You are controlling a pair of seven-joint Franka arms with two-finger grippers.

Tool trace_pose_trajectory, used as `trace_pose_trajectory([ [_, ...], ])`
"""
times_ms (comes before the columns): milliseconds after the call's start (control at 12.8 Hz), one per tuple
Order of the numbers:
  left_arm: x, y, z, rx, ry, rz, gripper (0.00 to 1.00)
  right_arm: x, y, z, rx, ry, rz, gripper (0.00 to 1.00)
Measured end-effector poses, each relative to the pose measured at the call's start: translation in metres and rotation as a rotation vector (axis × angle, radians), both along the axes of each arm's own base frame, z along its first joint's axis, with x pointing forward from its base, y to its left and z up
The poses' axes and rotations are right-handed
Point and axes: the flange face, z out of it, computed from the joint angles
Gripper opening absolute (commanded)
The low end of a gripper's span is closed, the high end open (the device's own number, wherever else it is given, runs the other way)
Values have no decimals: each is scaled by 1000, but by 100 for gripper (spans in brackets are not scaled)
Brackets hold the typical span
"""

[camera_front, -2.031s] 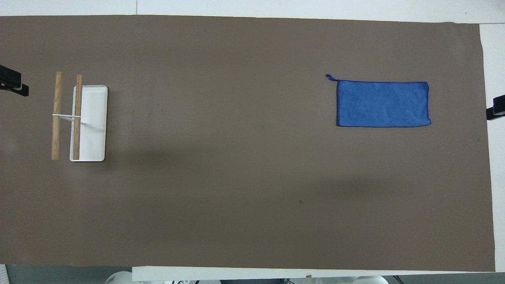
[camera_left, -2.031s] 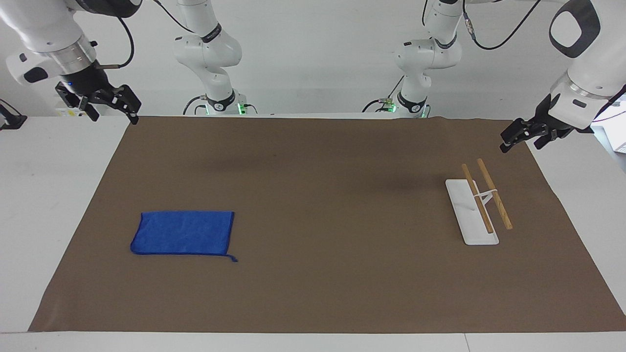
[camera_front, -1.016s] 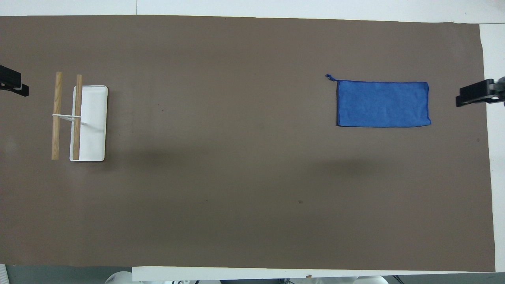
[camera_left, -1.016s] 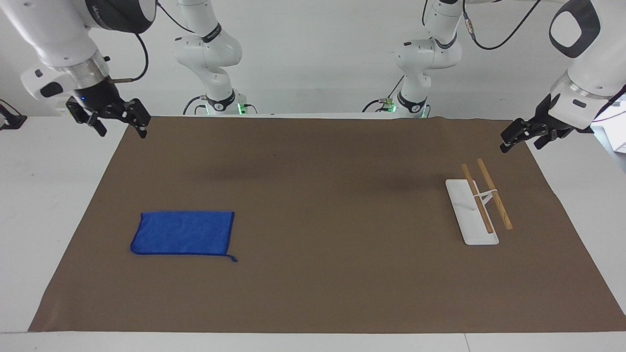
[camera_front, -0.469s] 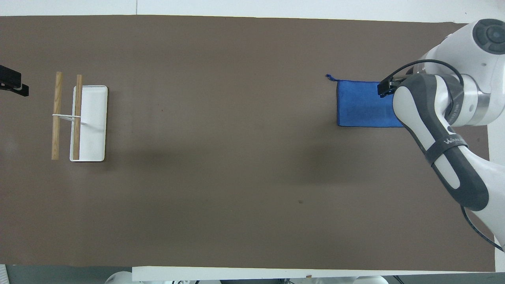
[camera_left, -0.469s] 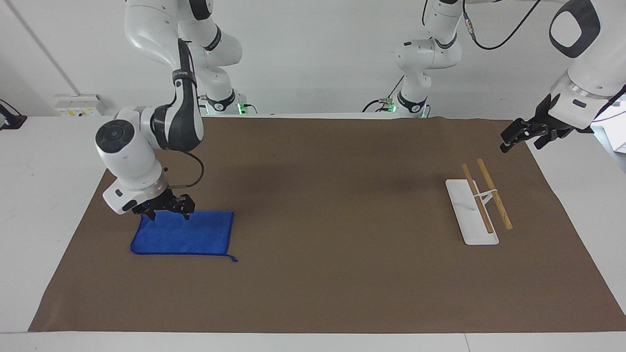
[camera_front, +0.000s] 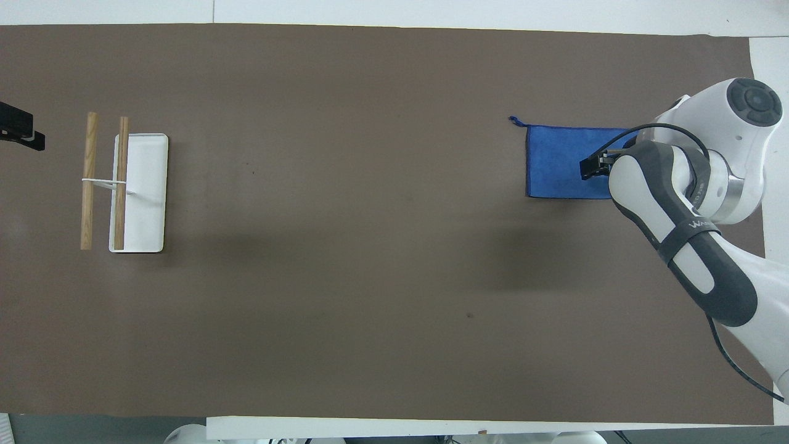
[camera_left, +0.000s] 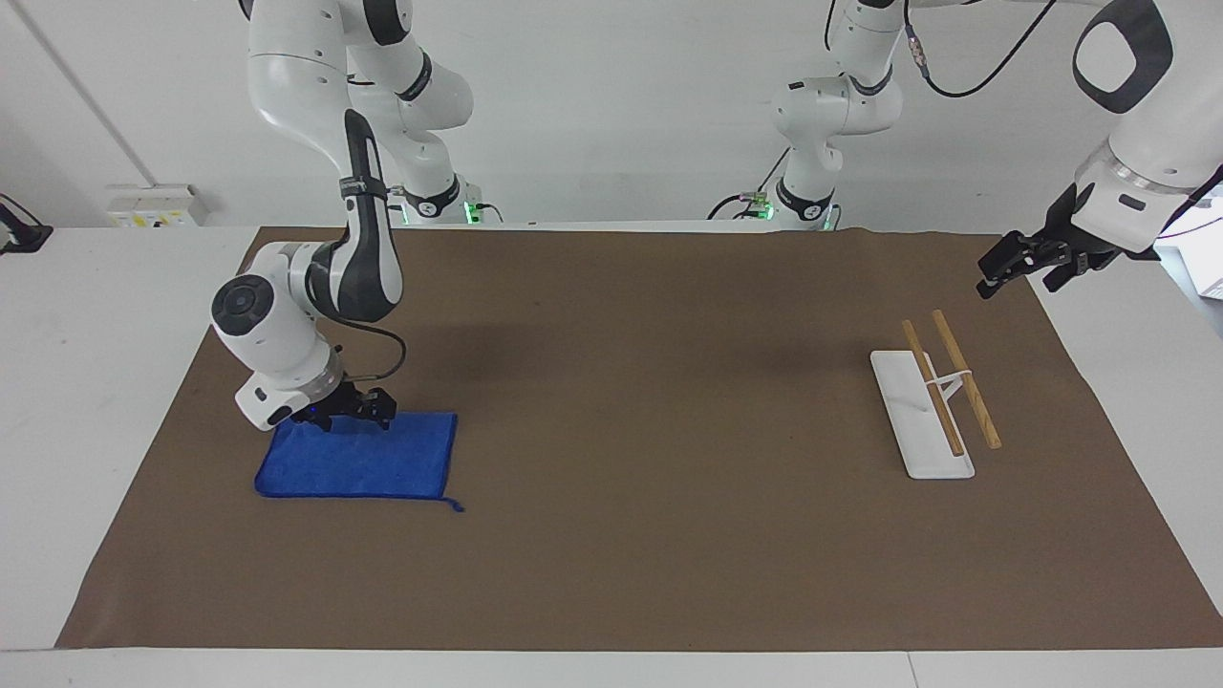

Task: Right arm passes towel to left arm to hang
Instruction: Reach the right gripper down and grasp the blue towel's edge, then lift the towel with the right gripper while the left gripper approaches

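Note:
The blue towel lies flat on the brown mat toward the right arm's end of the table. It also shows in the overhead view, partly covered by the arm. The right arm is bent low over it. My right gripper, with its blue light, is open and stands at the towel's edge nearer to the robots; I cannot tell whether it touches the cloth. Only its tip shows in the overhead view. My left gripper is open, empty and waits in the air over the mat's edge beside the rack.
A hanging rack with a white base and two wooden rods stands toward the left arm's end of the table; it also shows in the overhead view. The brown mat covers most of the table.
The right arm has swung down from above the mat's corner to the towel, and in the last half second shifted a little toward the robots. The towel and left arm have not moved.

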Motion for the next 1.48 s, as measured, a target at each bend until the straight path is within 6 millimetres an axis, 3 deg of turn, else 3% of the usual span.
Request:
trace_pose_trajectory([
  [547, 0, 0, 0, 0, 0, 0, 100, -3, 17, -15, -12, -27, 39, 89],
  [781, 0, 0, 0, 0, 0, 0, 100, -7, 15, -24, -53, -29, 76, 85],
  [1016, 0, 0, 0, 0, 0, 0, 100, -9, 15, -25, -58, -27, 81, 74],
  [1172, 0, 0, 0, 0, 0, 0, 100, -9, 14, -24, -58, -27, 77, 51],
  [1328, 0, 0, 0, 0, 0, 0, 100, -10, 14, -21, -58, -32, 77, 14],
  [1406, 0, 0, 0, 0, 0, 0, 100, -10, 14, -19, -58, -34, 77, 4],
  [1484, 0, 0, 0, 0, 0, 0, 100, -10, 15, -17, -57, -34, 76, 0],
])
